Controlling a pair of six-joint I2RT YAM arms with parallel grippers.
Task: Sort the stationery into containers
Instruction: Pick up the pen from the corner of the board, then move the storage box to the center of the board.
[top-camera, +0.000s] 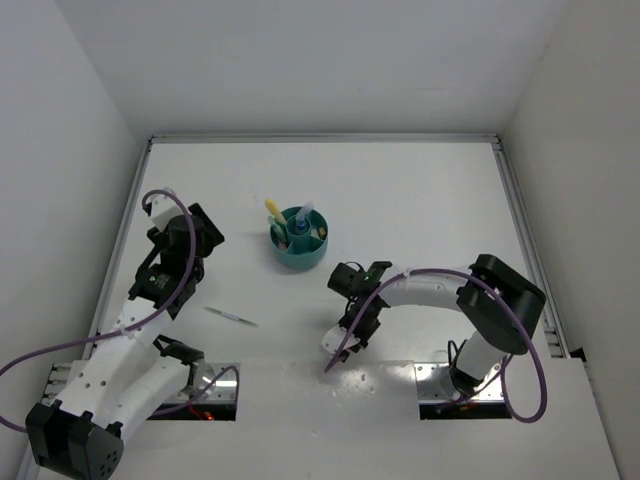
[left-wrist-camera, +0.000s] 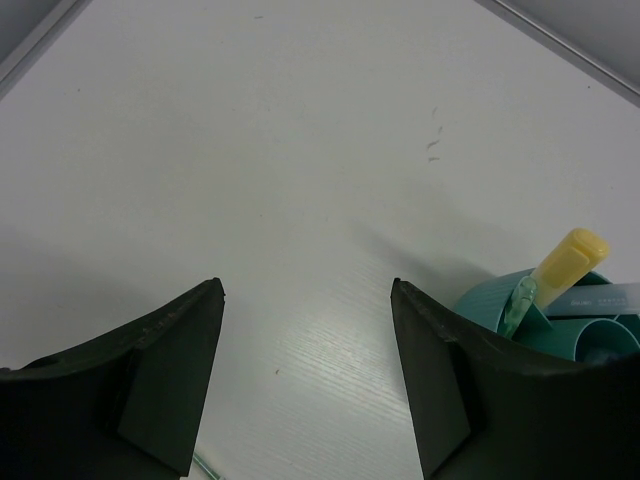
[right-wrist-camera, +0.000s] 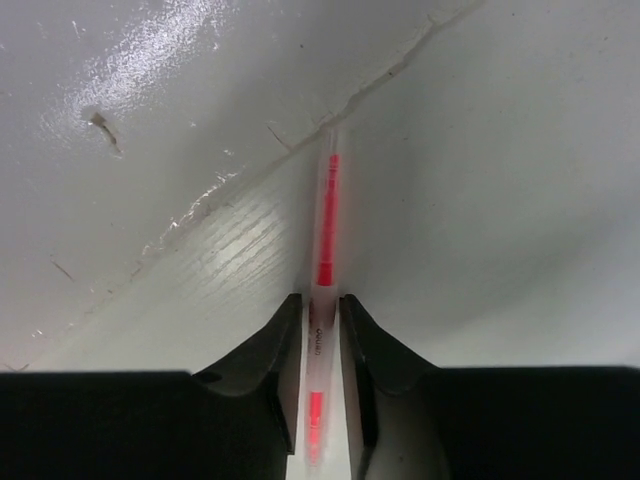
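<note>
Left gripper (left-wrist-camera: 305, 385) hangs open over the bare surface (left-wrist-camera: 300, 150) with nothing between its fingers. The tub (left-wrist-camera: 500, 310) sits just ahead of it to the right, with a yellow stick (left-wrist-camera: 570, 255) and a green stick (left-wrist-camera: 518, 305) standing up out of it. A thin pen (top-camera: 230, 316) lies loose behind this gripper and to its right, nearer the arm bases. The right gripper (right-wrist-camera: 320, 310) is clamped on a red pen (right-wrist-camera: 326, 220), pinching it near the middle so about half of the length juts out ahead of the fingers. Whether the far tip touches the surface cannot be told.

The main risk is probably that mid-length hold. A slim, smooth pen could pivot or slide between the fingers during a swing. Its free end could then catch the tub rim or knock the upright sticks. The tub looks light, so a low approach might shove it. If both arms close in on the tub together, they would crowd each other.

The left gripper has a wall fairly near on its left and open surface ahead. Between the right gripper and the tub, which is up and to its left, the surface is unobstructed. Its own arm fills the space to its right.
</note>
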